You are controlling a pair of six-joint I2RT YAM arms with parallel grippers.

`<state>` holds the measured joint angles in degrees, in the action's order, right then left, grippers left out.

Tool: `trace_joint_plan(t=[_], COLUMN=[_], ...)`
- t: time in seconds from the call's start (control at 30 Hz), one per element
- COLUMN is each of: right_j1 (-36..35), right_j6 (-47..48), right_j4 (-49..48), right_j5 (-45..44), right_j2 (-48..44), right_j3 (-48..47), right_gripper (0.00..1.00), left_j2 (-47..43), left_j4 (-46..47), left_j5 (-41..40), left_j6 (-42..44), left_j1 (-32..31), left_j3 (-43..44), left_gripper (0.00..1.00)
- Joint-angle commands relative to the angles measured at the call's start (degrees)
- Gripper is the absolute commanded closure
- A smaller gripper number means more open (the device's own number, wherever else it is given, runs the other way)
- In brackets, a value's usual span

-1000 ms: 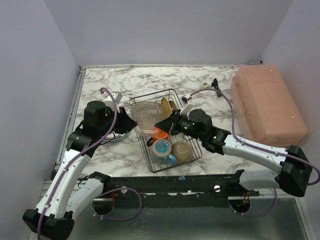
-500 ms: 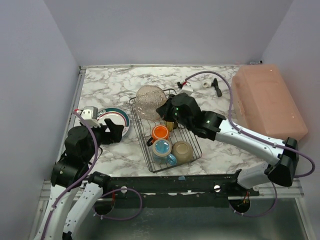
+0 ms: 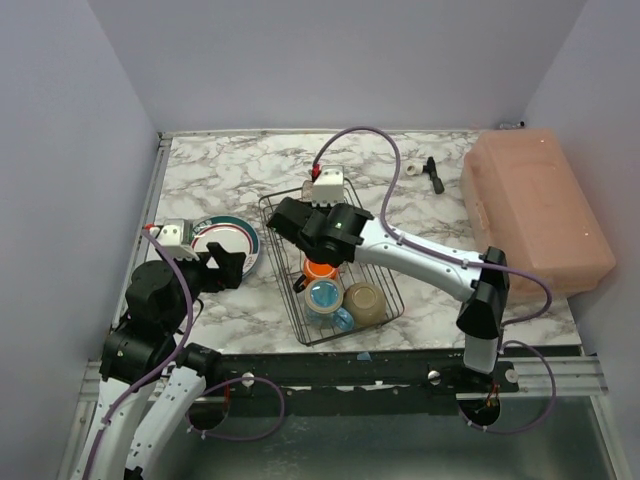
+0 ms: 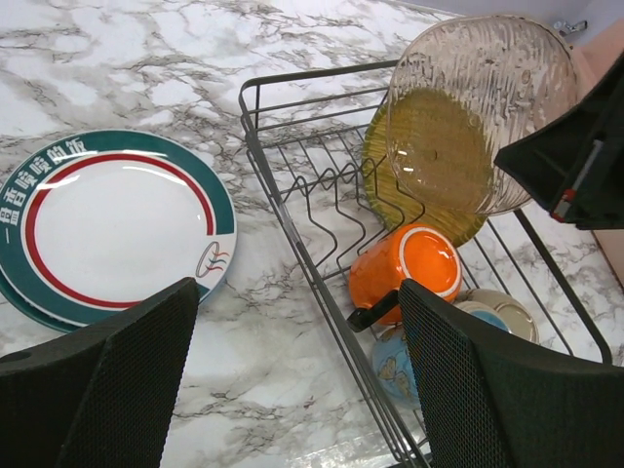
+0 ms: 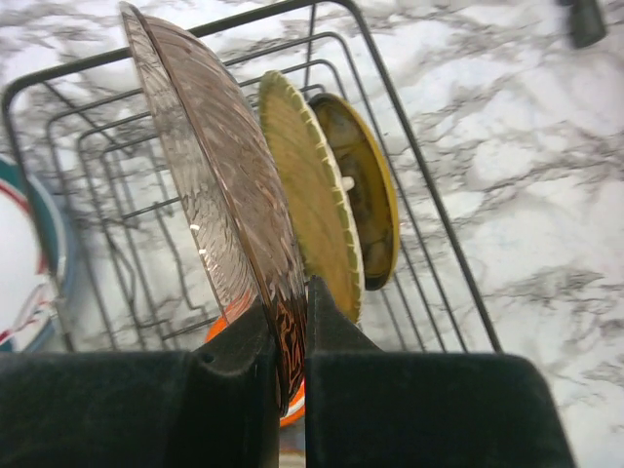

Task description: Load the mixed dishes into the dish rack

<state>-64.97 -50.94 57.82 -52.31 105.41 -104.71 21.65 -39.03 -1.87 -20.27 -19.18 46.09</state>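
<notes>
My right gripper (image 5: pixel 292 314) is shut on the rim of a clear pink ribbed plate (image 5: pixel 210 171), which it holds upright on edge over the back of the dish rack (image 5: pixel 421 166). Behind it a larger yellow plate (image 5: pixel 310 210) and a small yellow dark-rimmed plate (image 5: pixel 369 195) stand upright. An orange mug (image 3: pixel 320 267), a blue mug (image 3: pixel 323 296) and a pale upturned bowl (image 3: pixel 366 301) sit in the rack's front. My left gripper (image 4: pixel 294 375) is open and holds nothing. It hovers left of the rack, by the front edge of a green-rimmed white plate (image 4: pixel 107 224) on the counter.
A large pink box (image 3: pixel 535 205) fills the right side of the marble counter (image 3: pixel 210 175). A small black tool (image 3: pixel 433 175) lies at the back near it. Another plate's edge (image 4: pixel 18 304) shows under the green-rimmed one. My right arm (image 3: pixel 420 250) stretches across the rack.
My left gripper let go of the pink plate, opened and drew back left near the green-rimmed plate. My right arm swung left over the rack and turned the plate upright.
</notes>
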Motion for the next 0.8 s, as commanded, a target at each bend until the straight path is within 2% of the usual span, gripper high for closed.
trace_joint_plan(t=[0.0,0.23,0.6,0.77], right_j1=[-0.6,-0.6,-0.6,-0.7], right_j6=[-4.5,-1.3,1.8,5.1], right_j4=[16.1,17.9,14.9,8.2], right_j5=[-11.2,-14.2,-13.9,-8.3], right_j2=[7.0,14.7,21.4,20.9], right_j3=[-7.2,-13.2,-13.8,-10.5], right_gripper=[1.00,1.00,0.99,0.88], left_j2=[-0.8,-1.0,-0.6,-0.1], left_j4=[0.8,0.9,0.9,0.8], left_j5=[-1.4,-1.4,-2.1,-2.5], left_j6=[1.0,1.1,1.1,1.1], left_j1=[-1.1,-1.8,-1.9,-1.9], left_j3=[-0.5,-0.6,-0.5,-0.4], left_gripper=[0.17,0.17,0.16,0.16])
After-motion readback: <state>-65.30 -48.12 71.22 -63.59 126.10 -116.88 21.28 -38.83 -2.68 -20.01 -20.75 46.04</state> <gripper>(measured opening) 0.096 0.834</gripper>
